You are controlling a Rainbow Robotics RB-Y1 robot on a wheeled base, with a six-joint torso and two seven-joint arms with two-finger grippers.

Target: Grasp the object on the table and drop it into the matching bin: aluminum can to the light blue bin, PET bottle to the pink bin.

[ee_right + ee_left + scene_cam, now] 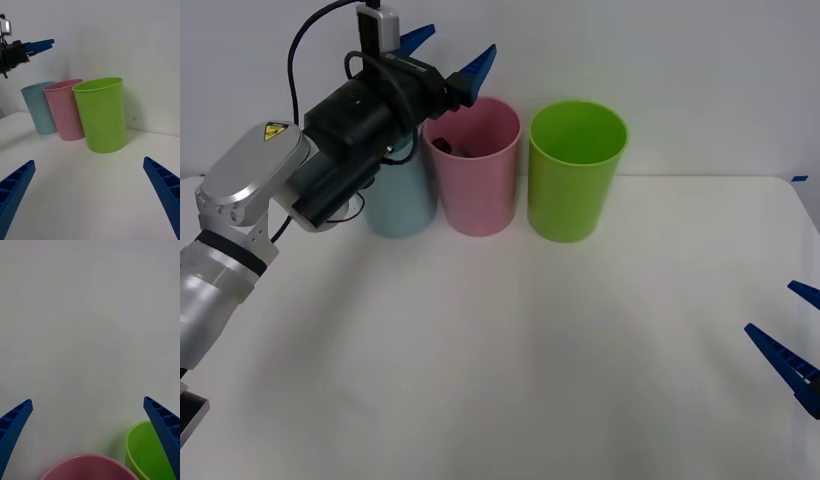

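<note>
PET bottle (452,148): lying inside the pink bin (477,170), showing only as a dark shape just below the rim on the bin's left inner side, upper centre of the front view; cap and body are not distinguishable.

Pink bin: standing upright on the table (500,350), middle of a row of three along the far edge. It is sitting just beside the light blue bin (398,200) on its left and near the lime green bin (575,172) on its right; whether the bins are touching cannot be told.

Left gripper (448,55): hanging above the pink bin's rim, upper left of the front view, fingers spread wide and holding nothing. Its arm is crossing in front of the light blue bin, hiding that bin's upper part. In the left wrist view the pink rim is sitting between the two fingertips.

Right gripper (795,335): resting low at the right edge of the front view, well apart from the bins, fingers spread wide and empty.

Table: plain white, carrying the three bins.
</note>
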